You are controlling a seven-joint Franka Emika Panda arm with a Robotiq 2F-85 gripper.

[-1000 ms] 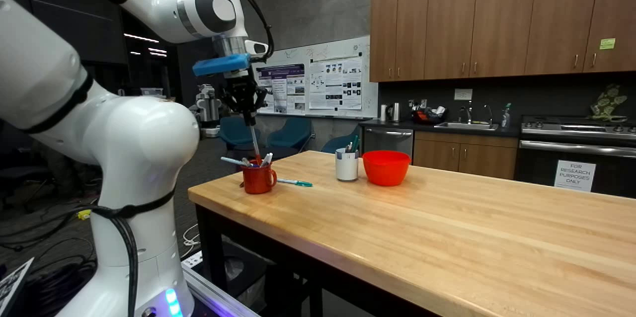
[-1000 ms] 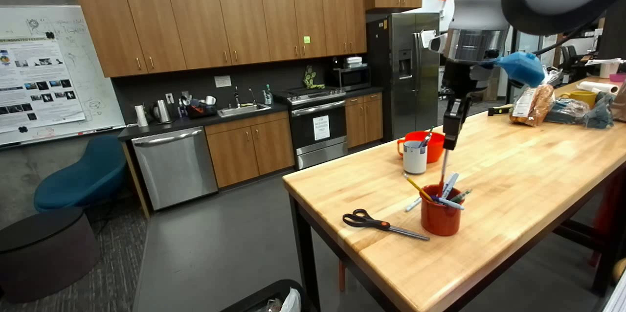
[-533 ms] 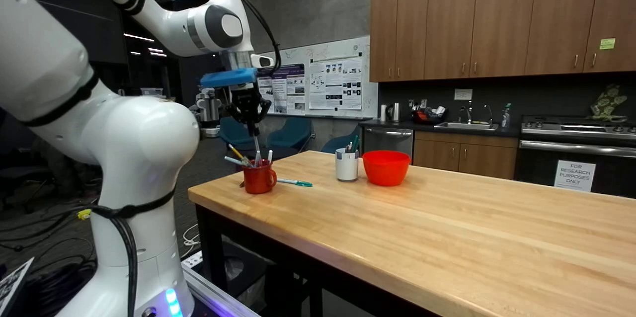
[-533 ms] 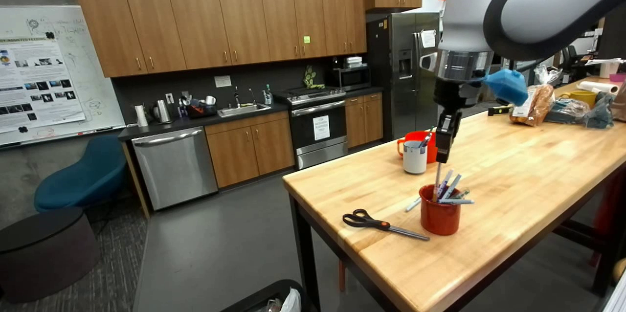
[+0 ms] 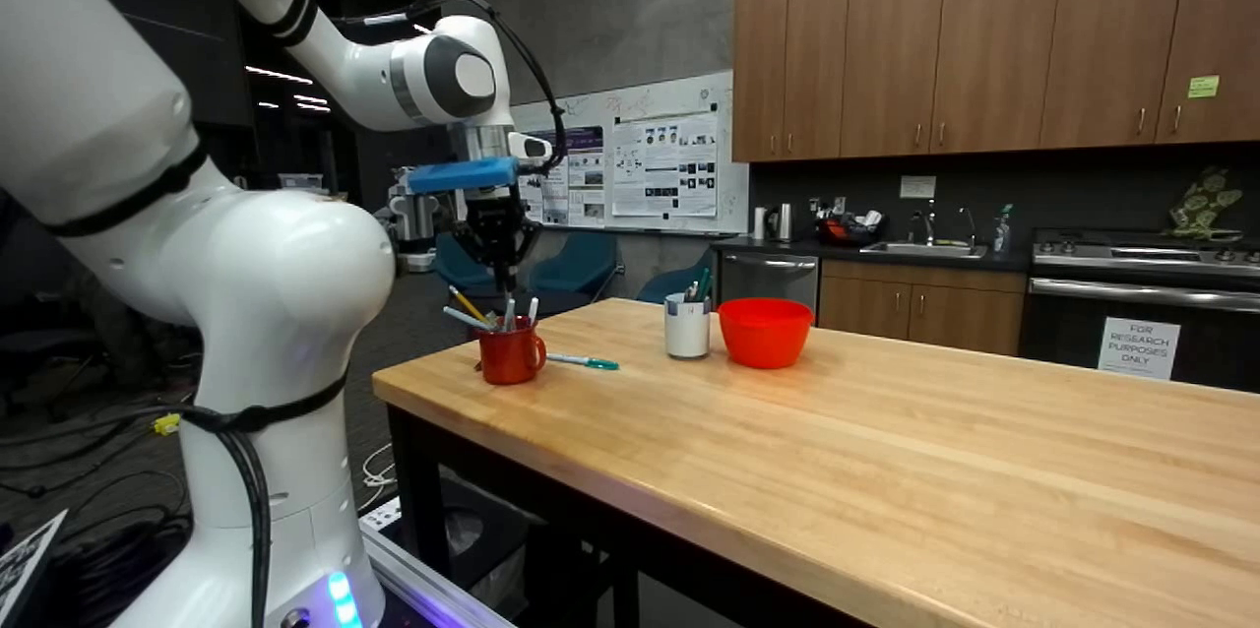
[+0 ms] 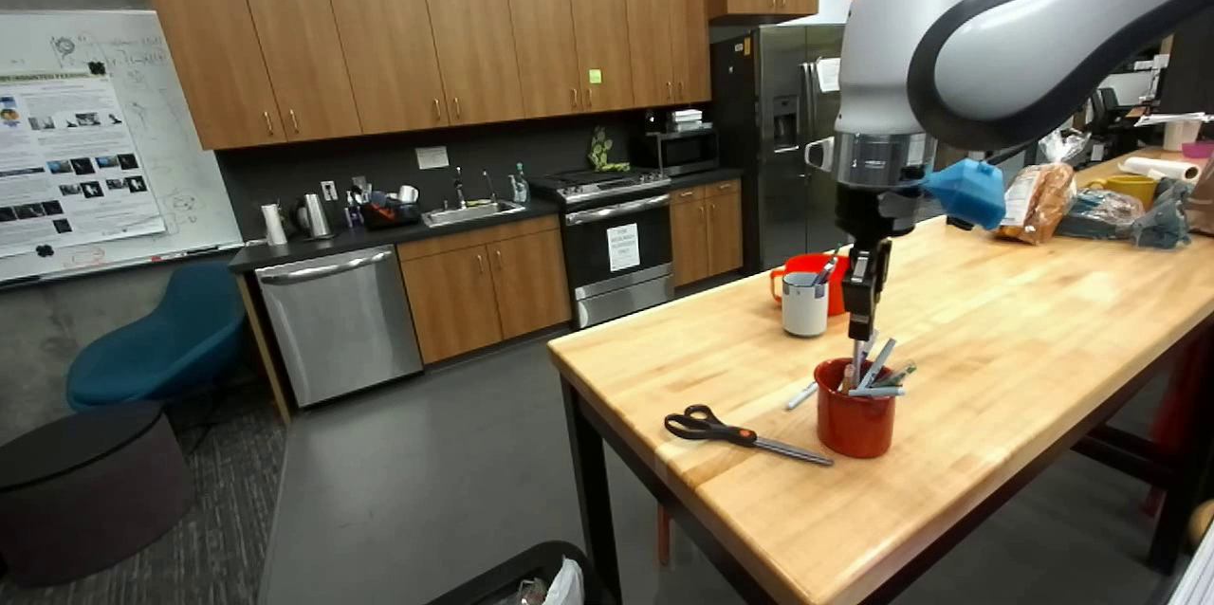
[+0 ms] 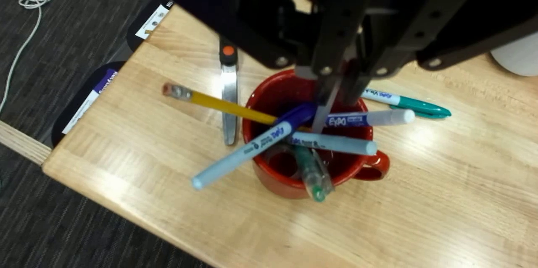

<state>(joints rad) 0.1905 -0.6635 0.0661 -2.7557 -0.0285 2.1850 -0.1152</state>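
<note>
My gripper [image 7: 336,100] points down just above a red mug [image 7: 282,184]. In the wrist view its fingertips stand close together around a thin pale pen [image 7: 323,116], whose lower part is inside the mug. The mug also shows in both exterior views [image 5: 509,362] [image 6: 854,430]. In it lean a yellow pencil [image 7: 235,109], several pale-bodied markers [image 7: 243,156] and a clear pen with a green end [image 7: 309,171]. The held pen stands nearly upright below the fingertips in an exterior view [image 6: 857,358]. Its lower end is hidden among the markers.
Black-handled scissors [image 6: 716,430] lie beside the mug near the table's end. A teal-capped marker [image 7: 420,106] lies behind it. A white mug with pens [image 5: 687,328] and a red bowl [image 5: 766,333] stand further along. A bread bag [image 6: 1036,207] lies at the far part of the table.
My gripper has moved down toward the red mug, and the thin pen has gone deeper into it. The pencil and markers in the mug have shifted.
</note>
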